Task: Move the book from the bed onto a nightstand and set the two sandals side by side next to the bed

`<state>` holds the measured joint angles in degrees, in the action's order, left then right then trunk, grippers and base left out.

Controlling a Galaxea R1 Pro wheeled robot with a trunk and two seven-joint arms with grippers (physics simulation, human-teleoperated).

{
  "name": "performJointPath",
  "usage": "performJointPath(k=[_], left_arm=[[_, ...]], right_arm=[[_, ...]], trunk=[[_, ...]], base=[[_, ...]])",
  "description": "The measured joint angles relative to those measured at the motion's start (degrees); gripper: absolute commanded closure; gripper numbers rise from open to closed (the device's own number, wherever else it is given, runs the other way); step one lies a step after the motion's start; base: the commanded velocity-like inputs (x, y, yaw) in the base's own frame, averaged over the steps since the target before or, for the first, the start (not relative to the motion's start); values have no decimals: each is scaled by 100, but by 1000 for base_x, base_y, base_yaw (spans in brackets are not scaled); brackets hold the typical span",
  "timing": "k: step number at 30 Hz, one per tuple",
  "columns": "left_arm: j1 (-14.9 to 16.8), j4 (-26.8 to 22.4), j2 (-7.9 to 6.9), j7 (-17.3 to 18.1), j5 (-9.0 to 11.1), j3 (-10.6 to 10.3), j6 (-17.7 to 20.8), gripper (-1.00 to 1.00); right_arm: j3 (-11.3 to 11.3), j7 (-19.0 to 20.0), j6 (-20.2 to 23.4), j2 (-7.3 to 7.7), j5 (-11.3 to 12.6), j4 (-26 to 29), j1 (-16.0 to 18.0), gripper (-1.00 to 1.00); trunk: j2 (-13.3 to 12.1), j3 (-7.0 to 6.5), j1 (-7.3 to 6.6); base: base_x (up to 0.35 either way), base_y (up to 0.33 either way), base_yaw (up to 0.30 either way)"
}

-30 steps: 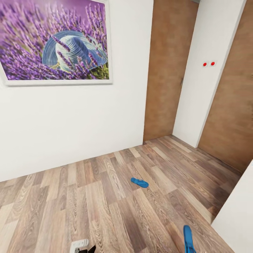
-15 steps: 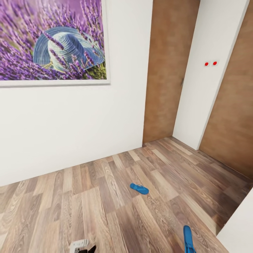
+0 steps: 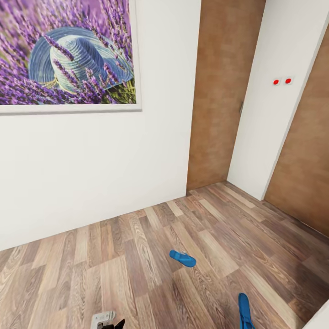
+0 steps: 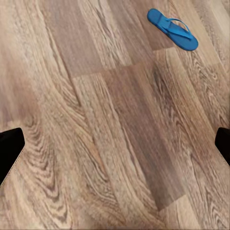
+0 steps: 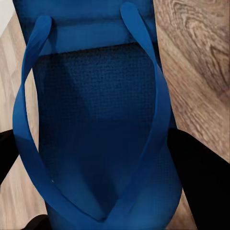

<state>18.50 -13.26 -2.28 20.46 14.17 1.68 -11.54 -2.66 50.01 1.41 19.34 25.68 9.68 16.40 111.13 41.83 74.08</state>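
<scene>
right wrist view: one blue sandal (image 5: pixel 96 143) takes up most of the frame, top facing the camera, straps running from the upper corners down to a point at lower centre. the right pincer (image 5: pixel 103 191) has dark fingers (image 5: pixel 201 167) at both lower sides of the sandal, pressed against its edges, so it is pinching this sandal. wood-plank floor (image 5: pixel 201 57) shows at the right of the frame.

head view: the same held sandal (image 3: pixel 245 311) appears at the bottom edge, right of centre, long axis pointing up the frame. the second sandal (image 3: pixel 183 258) lies flat on the floor (image 3: pixel 137 256) in the lower centre, well apart from the held one, angled toward the lower right. a small part of the left pincer (image 3: pixel 109 323) shows at the bottom edge, left of centre.

left wrist view: the second sandal (image 4: pixel 172 28) lies in the upper right of the frame on the planks. dark fingertips (image 4: pixel 9 151) sit at the far left and far right edges, so the left pincer (image 4: pixel 115 148) is spread wide with nothing between.

surroundings, head view: white wall (image 3: pixel 91 169) fills the left; a framed lavender picture (image 3: pixel 68 55) hangs upper left. a brown door (image 3: pixel 219 91) stands at upper centre, a second door (image 3: pixel 306 151) at the right edge. two red dots (image 3: pixel 282 81) sit on the white wall between the doors.
</scene>
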Motion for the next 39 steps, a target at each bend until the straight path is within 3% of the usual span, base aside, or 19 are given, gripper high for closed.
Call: performJointPath(k=[21, 39], left_arm=[[0, 0, 0, 0, -1, 0, 0, -100], [0, 0, 0, 0, 2, 7, -1, -100]], right_arm=[[0, 0, 0, 0, 0, -2, 0, 100], [-4, 0, 0, 0, 4, 0, 0, 100]], trunk=[[0, 0, 1], [0, 0, 1]], base=[[292, 0, 0], [91, 0, 0]])
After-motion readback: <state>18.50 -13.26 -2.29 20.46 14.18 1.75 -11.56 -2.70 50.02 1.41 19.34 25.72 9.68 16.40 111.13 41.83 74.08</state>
